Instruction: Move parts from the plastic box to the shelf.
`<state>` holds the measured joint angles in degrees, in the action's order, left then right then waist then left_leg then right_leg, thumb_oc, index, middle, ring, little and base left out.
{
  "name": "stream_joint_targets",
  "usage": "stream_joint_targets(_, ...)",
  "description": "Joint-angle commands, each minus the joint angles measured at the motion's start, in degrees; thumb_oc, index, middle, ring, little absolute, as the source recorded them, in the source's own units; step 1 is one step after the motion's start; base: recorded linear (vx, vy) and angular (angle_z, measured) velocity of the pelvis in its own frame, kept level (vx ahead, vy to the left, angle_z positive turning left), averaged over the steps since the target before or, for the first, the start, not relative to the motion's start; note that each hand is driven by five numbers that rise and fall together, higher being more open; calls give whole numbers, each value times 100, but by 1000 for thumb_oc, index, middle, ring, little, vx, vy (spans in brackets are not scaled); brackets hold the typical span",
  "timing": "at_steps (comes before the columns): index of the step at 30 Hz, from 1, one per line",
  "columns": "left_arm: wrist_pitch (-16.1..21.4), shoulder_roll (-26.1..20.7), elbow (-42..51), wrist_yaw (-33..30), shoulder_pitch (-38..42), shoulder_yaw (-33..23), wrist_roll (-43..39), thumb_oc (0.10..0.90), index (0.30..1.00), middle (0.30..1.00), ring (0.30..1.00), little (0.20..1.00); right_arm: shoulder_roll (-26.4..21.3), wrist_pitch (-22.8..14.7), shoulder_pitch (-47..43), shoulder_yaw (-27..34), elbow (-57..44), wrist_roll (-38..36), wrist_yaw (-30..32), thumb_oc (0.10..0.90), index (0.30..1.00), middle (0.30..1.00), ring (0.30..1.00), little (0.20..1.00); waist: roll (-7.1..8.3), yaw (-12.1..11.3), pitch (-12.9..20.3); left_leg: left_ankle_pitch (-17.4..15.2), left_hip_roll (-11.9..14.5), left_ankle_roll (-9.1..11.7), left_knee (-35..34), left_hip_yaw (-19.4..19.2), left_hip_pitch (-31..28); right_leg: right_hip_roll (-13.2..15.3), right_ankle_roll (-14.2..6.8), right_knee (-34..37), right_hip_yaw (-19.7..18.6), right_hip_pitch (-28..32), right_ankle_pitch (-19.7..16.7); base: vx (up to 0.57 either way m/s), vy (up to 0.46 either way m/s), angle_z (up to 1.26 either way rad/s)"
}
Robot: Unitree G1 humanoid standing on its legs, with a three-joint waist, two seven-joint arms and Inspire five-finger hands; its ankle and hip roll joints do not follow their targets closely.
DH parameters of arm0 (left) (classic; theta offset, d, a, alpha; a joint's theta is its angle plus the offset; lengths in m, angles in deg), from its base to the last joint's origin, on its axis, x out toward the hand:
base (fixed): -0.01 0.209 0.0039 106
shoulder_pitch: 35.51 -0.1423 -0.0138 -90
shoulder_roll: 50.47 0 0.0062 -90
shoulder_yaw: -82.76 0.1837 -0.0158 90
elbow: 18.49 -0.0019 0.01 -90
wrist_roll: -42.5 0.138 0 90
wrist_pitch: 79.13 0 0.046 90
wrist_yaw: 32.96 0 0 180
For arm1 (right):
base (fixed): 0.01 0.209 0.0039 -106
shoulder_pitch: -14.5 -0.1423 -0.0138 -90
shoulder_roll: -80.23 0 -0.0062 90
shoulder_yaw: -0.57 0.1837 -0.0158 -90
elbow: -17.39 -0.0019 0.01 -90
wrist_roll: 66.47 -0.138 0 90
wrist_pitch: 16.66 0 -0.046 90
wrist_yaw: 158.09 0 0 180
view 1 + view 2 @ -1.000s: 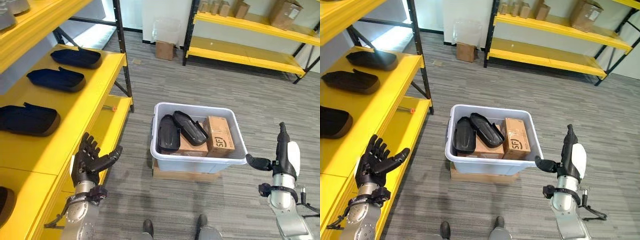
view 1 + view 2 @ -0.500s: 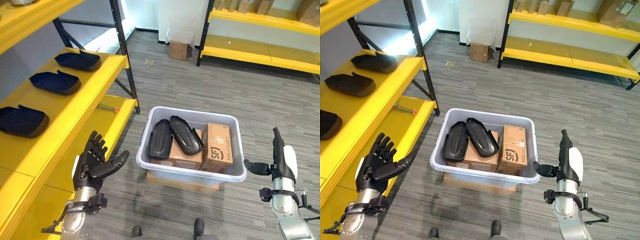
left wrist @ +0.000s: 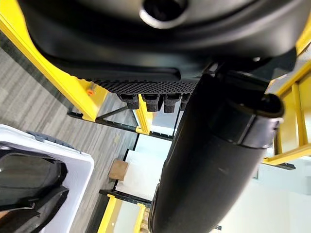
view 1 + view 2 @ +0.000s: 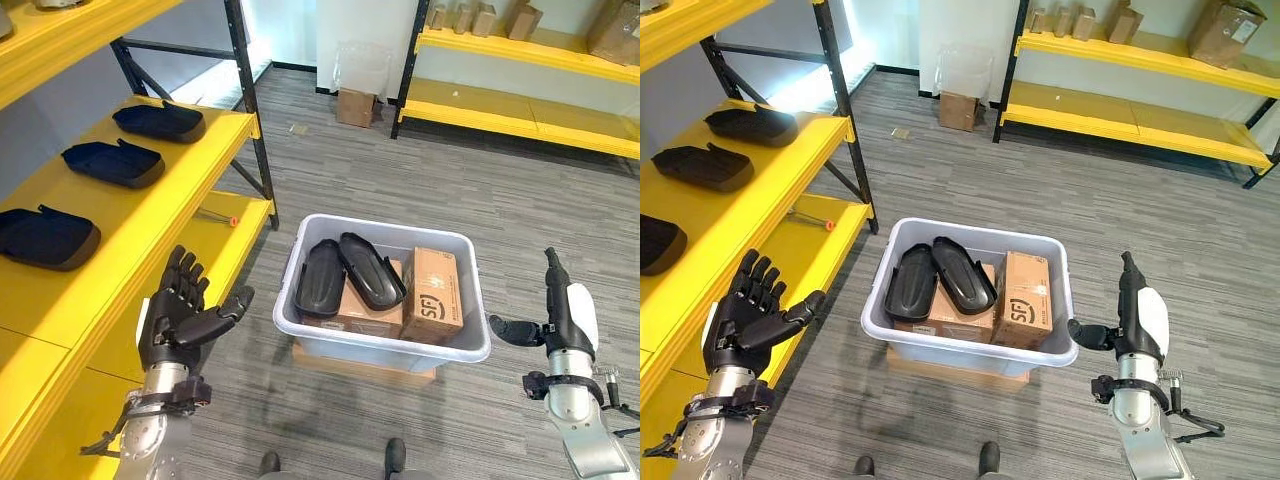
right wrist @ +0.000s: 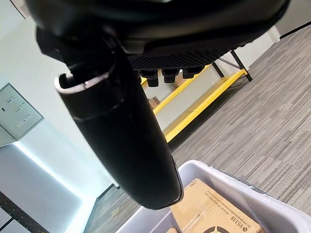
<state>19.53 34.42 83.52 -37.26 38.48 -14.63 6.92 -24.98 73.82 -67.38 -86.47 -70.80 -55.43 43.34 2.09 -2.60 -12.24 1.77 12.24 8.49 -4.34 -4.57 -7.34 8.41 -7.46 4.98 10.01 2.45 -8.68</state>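
1. Plastic box [image 4: 330,345], pale grey, sits on the grey carpet floor [image 4: 400,175], resting on a flat piece of cardboard [image 4: 360,362] that shows under its near edge.
2. Inside the box: two black parts lying side by side on a flat cardboard carton [image 4: 365,312]. Left black part [image 4: 320,279] lies along the box's left wall; right black part [image 4: 372,270] is angled, its near end toward the middle.
3. Upright cardboard carton [image 4: 432,294] stands in the right half of the box, touching the flat one.
4. Yellow shelf [image 4: 150,215] runs along the robot's left. Three more black parts lie on its middle level in a row: far shelf part [image 4: 158,121], middle shelf part [image 4: 113,163], near shelf part [image 4: 45,237], each apart from the next.
5. Left hand [image 4: 178,320] is raised between shelf edge and box, fingers spread wide and straight, thumb out toward the box, holding nothing.
6. Right hand [image 4: 562,315] is raised just right of the box's near right corner, fingers straight and pointing up, thumb stretched toward the box wall, holding nothing.
7. Second yellow rack [image 4: 520,85] stands at the far side with cartons on it; a small brown box [image 4: 356,106] sits on the floor beside it.
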Motion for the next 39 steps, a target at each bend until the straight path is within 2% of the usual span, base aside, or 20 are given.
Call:
stream_joint_targets(1, 457, -358, 524, 244, 387, -188, 122, 900, 1000, 1000, 1000, 1000, -353, -517, -734, 22, -545, -23, 132, 900, 1000, 1000, 1000, 1000, 188, 44, 453, -24, -218, -377, -66, 105, 158, 147, -88, -334, -4, 296, 551, 52, -340, 0)
stream_joint_targets(4, 515, -377, 463, 237, 510, -123, 145, 900, 1000, 1000, 1000, 1000, -336, -562, -808, -91, -492, -1, 133, 900, 1000, 1000, 1000, 1000, 146, 93, 427, -2, -190, -382, 43, 82, 159, 71, 31, -588, -54, 224, 723, 24, -230, -2)
stream_joint_targets(8, 531, -325, 397, 107, 666, -46, 96, 900, 1000, 1000, 1000, 1000, -328, -653, -955, -185, -354, -11, 39, 900, 1000, 1000, 1000, 1000, 103, 199, 367, -32, -71, -331, 518, 19, 312, -56, 234, -796, -92, 181, 888, 34, -262, -5)
stream_joint_targets(10, 406, -203, 277, 212, 835, 57, 52, 900, 1000, 1000, 1000, 1000, -279, -693, -973, -268, -323, -59, -14, 900, 1000, 1000, 1000, 1000, 83, 347, 265, 566, 269, -169, 1403, -390, 706, -240, 474, -804, 25, 262, 966, 62, -484, 28)
stream_joint_targets(11, 361, -137, 182, 396, 963, 184, 129, 900, 1000, 1000, 1000, 1000, -219, -664, -922, -328, -368, -33, -1, 900, 1000, 1000, 1000, 1000, 71, 409, 167, 642, 177, -183, 1922, -601, 1058, -341, 559, -765, 99, 288, 939, 103, -377, 101)
stream_joint_targets(12, 372, -122, 179, 423, 933, 207, 172, 900, 1000, 1000, 1000, 1000, -176, -714, -926, -405, -289, -3, -17, 900, 1000, 1000, 1000, 1000, 12, 380, 116, 605, -108, -240, 1630, -603, 1186, -436, 533, -704, 22, 328, 935, 164, -247, 157)
stream_joint_targets(13, 334, -109, 237, 412, 894, 199, 207, 900, 1000, 1000, 1000, 1000, -154, -748, -879, -414, -307, -13, -54, 900, 1000, 1000, 1000, 1000, -9, 350, 94, 698, -278, -247, 1233, -685, 1240, -483, 505, -611, -28, 410, 931, 251, -27, 128)
stream_joint_targets(14, 265, -94, 249, 411, 873, 199, 221, 900, 1000, 1000, 1000, 1000, -125, -783, -737, -387, -383, -89, -113, 900, 1000, 1000, 1000, 1000, -52, 326, 89, 947, -371, -202, 630, -831, 1367, -570, 482, -485, -20, 541, 938, 309, 57, 45)
stream_joint_targets(15, 379, -90, 163, 380, 834, 208, 167, 900, 1000, 1000, 1000, 1000, -70, -970, -636, -427, -304, -152, -62, 900, 1000, 1000, 1000, 1000, -86, 281, 93, 1150, -411, -144, 252, -678, 1533, -639, 491, -489, -102, 627, 978, 307, 98, 23)
stream_joint_targets(16, 520, -101, 99, 348, 776, 187, 166, 900, 1000, 1000, 1000, 1000, -47, -1102, -647, -465, -219, -152, -89, 900, 1000, 1000, 1000, 1000, -61, 235, 118, 1051, -515, -187, 112, -464, 1508, -620, 469, -502, -202, 650, 1000, 293, 151, 6)
stream_joint_targets(18, 646, -64, 25, 328, 809, 178, 181, 900, 1000, 1000, 1000, 1000, -8, -1144, -637, -524, -206, -184, -68, 900, 1000, 1000, 1000, 1000, -48, 255, 201, 874, -558, -293, 49, -617, 1340, -589, 457, -526, -159, 655, 1034, 255, 182, -169)
stream_joint_targets(20, 533, -86, -72, 370, 983, 210, 232, 900, 1000, 1000, 1000, 1000, 76, -992, -634, -586, -184, -180, -33, 900, 1000, 1000, 1000, 1000, -14, 309, 310, 538, -693, -466, 8, -668, 920, -487, 389, -466, -22, 621, 961, 341, 175, -139)
stream_joint_targets(24, 356, -85, 24, 532, 809, 98, 220, 900, 1000, 1000, 1000, 1000, 201, -771, -548, -503, -307, -127, -72, 900, 1000, 1000, 1000, 1000, 51, 262, 437, 293, -799, -538, -66, -548, 707, -409, 292, -364, 79, 526, 849, 192, 65, -10)
stream_joint_targets(32, 298, -151, 131, 638, 717, 72, 73, 900, 1000, 1000, 1000, 1000, 225, -846, -484, -398, -430, 1, -18, 900, 1000, 1000, 1000, 1000, 116, 165, 392, 161, -860, -633, -66, -602, 723, -240, 160, -410, 282, 410, 808, 99, 108, 21)
stream_joint_targets(39, 259, -183, 171, 651, 726, 33, -15, 900, 1000, 1000, 1000, 1000, 194, -960, -612, -422, -509, 377, 89, 900, 1000, 1000, 1000, 1000, 171, 35, 374, 73, -965, -820, -66, -613, 691, -139, 72, -801, 394, 368, 967, 85, 127, -2)
